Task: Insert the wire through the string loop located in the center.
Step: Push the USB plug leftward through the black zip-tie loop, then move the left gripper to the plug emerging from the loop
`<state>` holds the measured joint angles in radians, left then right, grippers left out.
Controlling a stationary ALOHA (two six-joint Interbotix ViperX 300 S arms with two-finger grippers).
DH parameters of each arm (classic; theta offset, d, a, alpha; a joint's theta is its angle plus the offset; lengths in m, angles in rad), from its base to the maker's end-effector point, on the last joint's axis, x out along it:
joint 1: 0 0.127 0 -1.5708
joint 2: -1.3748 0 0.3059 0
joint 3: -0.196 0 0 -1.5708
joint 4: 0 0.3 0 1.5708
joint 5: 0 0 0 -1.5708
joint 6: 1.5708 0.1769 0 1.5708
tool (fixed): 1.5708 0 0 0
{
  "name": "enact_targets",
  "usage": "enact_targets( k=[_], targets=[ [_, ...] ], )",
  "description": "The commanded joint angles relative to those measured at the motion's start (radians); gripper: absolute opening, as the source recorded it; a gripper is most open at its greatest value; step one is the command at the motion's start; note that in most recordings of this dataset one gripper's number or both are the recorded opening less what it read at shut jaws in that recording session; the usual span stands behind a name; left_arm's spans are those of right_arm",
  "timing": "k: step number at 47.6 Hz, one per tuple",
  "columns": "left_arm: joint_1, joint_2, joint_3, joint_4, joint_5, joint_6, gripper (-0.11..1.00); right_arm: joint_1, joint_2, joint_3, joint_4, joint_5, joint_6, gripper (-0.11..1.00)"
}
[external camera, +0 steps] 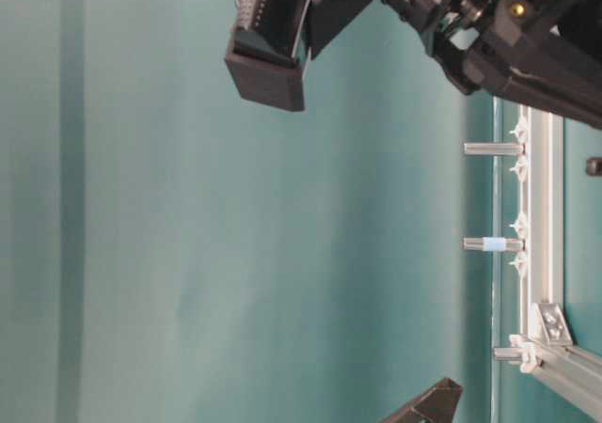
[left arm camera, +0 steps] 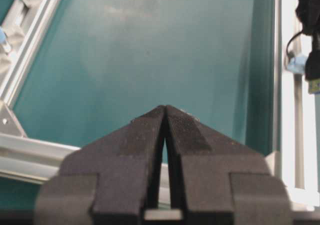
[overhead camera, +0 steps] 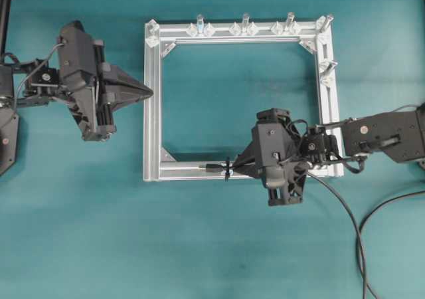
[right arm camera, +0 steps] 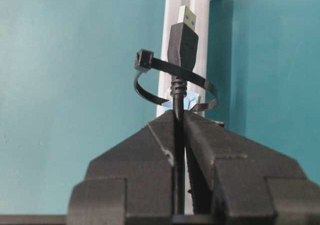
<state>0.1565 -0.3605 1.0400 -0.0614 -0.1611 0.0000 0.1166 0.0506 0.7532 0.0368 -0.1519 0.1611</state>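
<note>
The square frame [overhead camera: 152,106] lies flat on the table [overhead camera: 86,232]. On the frame's near bar sits the string loop [overhead camera: 227,169], about midway along it. The wire [right arm camera: 179,110] runs through the loop, its plug [overhead camera: 209,169] lying over the bar just left of the loop. The right gripper [overhead camera: 247,166] sits just right of the loop, over the same bar, the wire between its jaws. The left gripper [overhead camera: 147,94] is beside the frame's left bar, outside it. Upright pegs [overhead camera: 245,22] stand along the frame's far bar.
</note>
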Motion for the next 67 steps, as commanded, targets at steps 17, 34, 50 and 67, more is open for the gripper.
enact_targets(
  k=[17,34,50,67],
  targets=[
    [-0.067,0.038,-0.147,0.002,0.239,0.008,0.02,0.002,-0.009,-0.021,-0.002,-0.006,0.0,0.07],
    [-0.124,0.146,-0.262,0.002,0.284,0.006,0.35,0.002,-0.009,-0.021,-0.002,-0.006,0.0,0.07],
    [-0.167,0.27,-0.383,0.002,0.308,0.006,0.66,0.0,-0.009,-0.021,-0.002,-0.006,0.002,0.07],
    [-0.225,0.331,-0.462,0.002,0.376,-0.002,0.86,0.002,-0.009,-0.021,-0.002,-0.009,0.002,0.07]
  ],
)
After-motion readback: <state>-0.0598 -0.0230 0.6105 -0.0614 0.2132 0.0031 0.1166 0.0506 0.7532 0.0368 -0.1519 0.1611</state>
